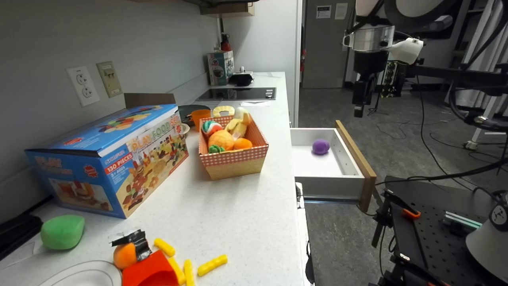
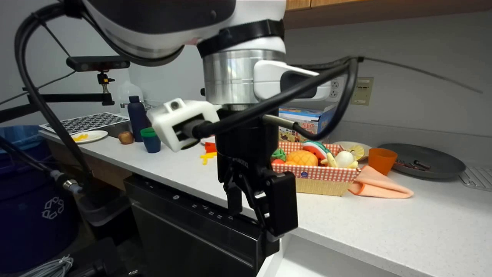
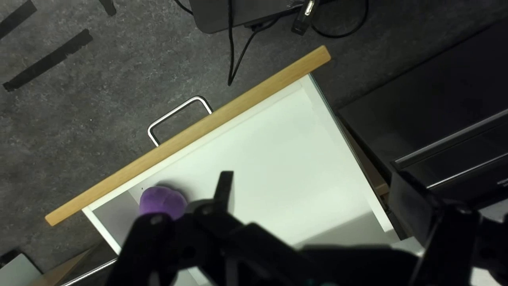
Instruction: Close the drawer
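While the drawer (image 1: 329, 187) stands open right of centre in an exterior view, closing seems unstarted.
Gripper (image 3: 313, 182) above, fingers (image 2: 285, 204) spread; next, likely reach outside the front (image 3: 188, 137) and push inward.

Wht counter (image 1: 246, 206) lines grey wall (image 1: 151, 47) w/ outlet (image 1: 83, 86) (beige plate (image 1: 110, 78) beside), dk flr (image 1: 323, 104) reaching bkgd door (image 1: 325, 47).

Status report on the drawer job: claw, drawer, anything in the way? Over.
Claw open and empty, raised above the drawer. Drawer pulled out, not yet closed. Purple round object lying inside; no blockage to closing visible.
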Controlling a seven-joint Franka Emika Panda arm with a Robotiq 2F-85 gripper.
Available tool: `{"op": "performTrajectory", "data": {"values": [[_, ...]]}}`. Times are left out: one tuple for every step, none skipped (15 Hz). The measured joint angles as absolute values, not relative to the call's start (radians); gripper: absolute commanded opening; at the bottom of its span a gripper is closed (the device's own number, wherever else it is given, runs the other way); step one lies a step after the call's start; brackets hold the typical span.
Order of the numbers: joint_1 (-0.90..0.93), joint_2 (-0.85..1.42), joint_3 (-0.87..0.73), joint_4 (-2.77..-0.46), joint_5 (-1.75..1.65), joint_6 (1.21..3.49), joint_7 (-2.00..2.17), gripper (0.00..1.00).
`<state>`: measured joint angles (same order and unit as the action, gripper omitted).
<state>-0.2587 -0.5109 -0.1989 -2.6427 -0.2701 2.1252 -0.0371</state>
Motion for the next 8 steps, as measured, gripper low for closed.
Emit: {"op": "performTrajectory", "data": {"values": [[-0.264,-0.497,-0.199,-2.644,-0.283,2.134,-0.035,1.00],[-0.271,-0.479,-0.199,-2.647,-0.296,2.150,-0.031,1.00],[-0.278,-0.458,-0.199,-2.650,-0.312,2.171,-0.026,1.00],[-0.285,-0.436,-0.200,-2.652,-0.327,2.191,-0.022,1.00],[-0.292,-0.412,-0.201,-2.653,-0.343,2.213,-0.018,1.00],[-0.299,-0.388,-0.201,-2.653,-0.360,2.235,-0.014,1.00],[-0.306,-0.363,-0.201,-2.653,-0.380,2.255,-0.009,1.00],[-0.314,-0.338,-0.202,-2.652,-0.403,2.270,-0.002,1.00]]}}
